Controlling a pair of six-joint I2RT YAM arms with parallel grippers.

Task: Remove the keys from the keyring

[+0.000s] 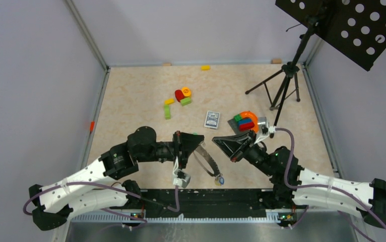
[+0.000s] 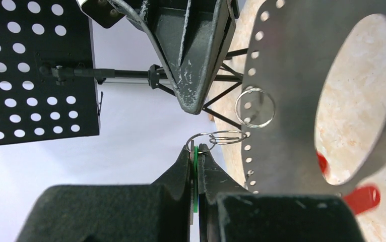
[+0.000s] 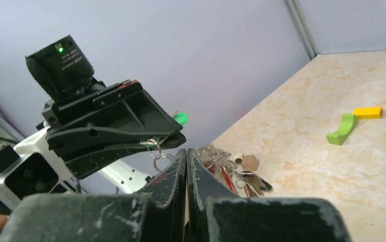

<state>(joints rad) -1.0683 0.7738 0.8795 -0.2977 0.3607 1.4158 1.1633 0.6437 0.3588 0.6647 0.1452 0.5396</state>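
Green-tagged key (image 2: pixel 195 176) tight in left hand (image 2: pixel 197 147), grey keyring (image 2: pixel 286 75) just beside

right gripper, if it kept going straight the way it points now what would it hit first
Most likely the left gripper, facing it almost tip to tip and shut on a green tag. Small wire rings hang just off that line; depth is unclear, so they might be brushed first.
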